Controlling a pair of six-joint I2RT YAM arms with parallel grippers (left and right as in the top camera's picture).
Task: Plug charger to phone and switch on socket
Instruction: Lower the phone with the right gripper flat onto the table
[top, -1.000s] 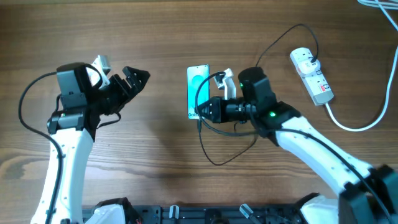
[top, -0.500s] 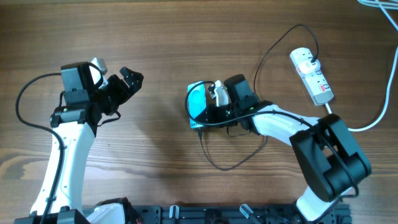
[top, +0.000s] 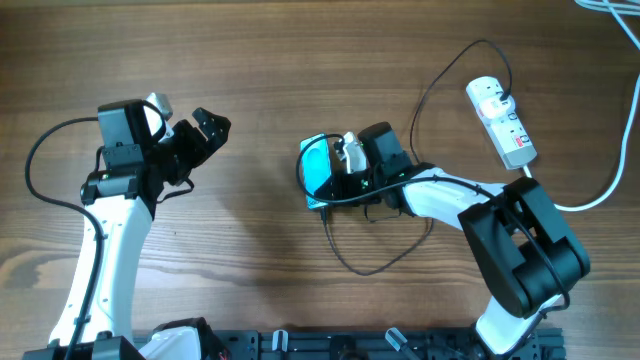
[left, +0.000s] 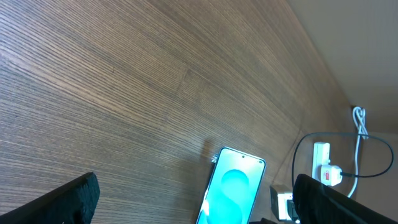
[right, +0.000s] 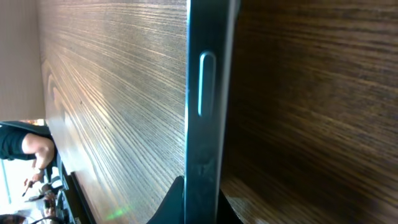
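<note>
The phone (top: 318, 166), turquoise screen up, lies near the middle of the wooden table (top: 270, 60), its right side under the right gripper (top: 340, 172). In the right wrist view the phone's dark edge, with a side button, runs straight up the centre, but the jaws cannot be made out, so I cannot tell whether they grip it. The charger (top: 358, 270) loops below the phone; whether its tip is in the port cannot be told. The cable arcs up to the socket (top: 505, 125) at the far right, thick white cord (top: 590, 200) trailing. Well left, the left gripper (top: 212, 125) hangs spread wide, its fingers (left: 68, 199) holding nothing.
</note>
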